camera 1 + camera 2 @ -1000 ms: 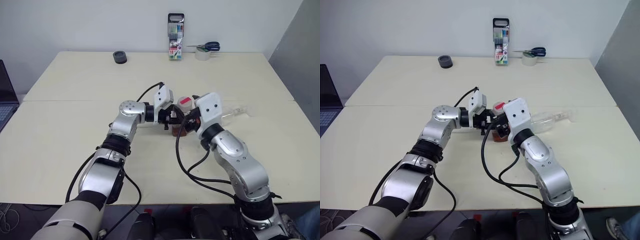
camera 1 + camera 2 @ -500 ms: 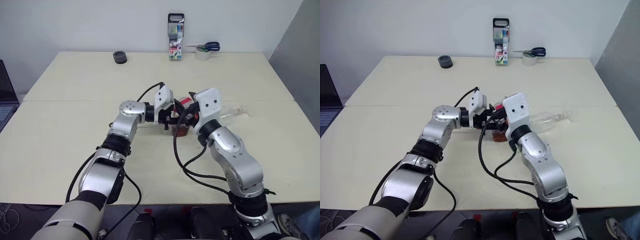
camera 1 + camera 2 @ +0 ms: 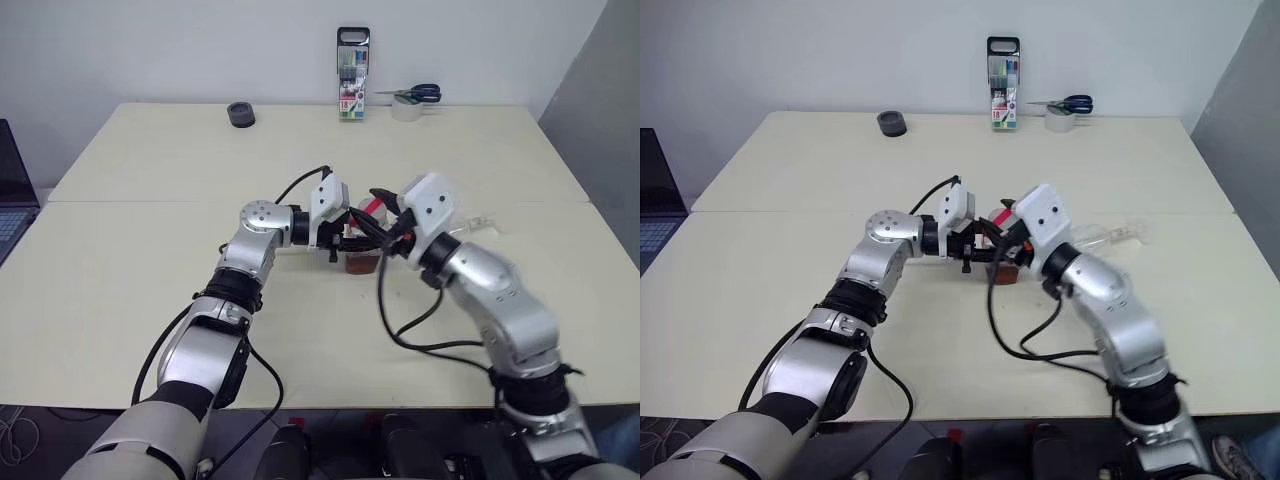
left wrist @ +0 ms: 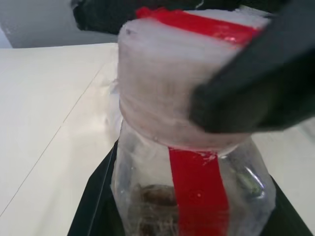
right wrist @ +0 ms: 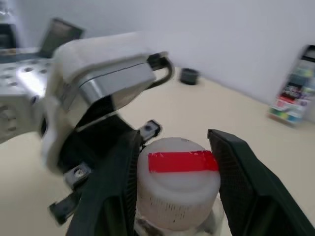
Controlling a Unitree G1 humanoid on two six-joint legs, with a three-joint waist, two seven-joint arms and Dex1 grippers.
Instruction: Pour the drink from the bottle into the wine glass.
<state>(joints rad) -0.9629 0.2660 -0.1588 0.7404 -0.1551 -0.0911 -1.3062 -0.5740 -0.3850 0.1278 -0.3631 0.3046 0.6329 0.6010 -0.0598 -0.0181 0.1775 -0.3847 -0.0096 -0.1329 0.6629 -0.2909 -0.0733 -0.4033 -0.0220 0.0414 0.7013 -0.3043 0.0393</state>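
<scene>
At the middle of the cream table (image 3: 150, 300) we see the small clear plastic bottle (image 3: 362, 258) standing upright, with a little reddish-brown drink (image 3: 1003, 272) low in it. A red strip runs down its side and across the top of its white screw cap (image 5: 178, 181); we can read no writing on it.

The left gripper (image 3: 347, 238) reaches in from the left and its black fingers are clamped tight on the bottle's body, as the left wrist view shows them at either side of the plastic. The right gripper (image 5: 178, 169) comes in from the right, and in its wrist view its two fingers (image 5: 118, 189) stand on either side of the cap, partly closed round it; we cannot tell whether they actually press on it.

Just right of the bottle and a little farther off, the wine glass (image 3: 470, 225) lies on its side, partly hidden by the right arm.

Along the far edge stand a tall marker pack (image 3: 351, 75) with print too small for us to read, a roll of tape (image 3: 405, 110) with blue-handled scissors (image 3: 412, 94) on it, and, to the left, a small dark round object (image 3: 239, 114). A laptop (image 3: 12, 200) sits off the table's left side.
</scene>
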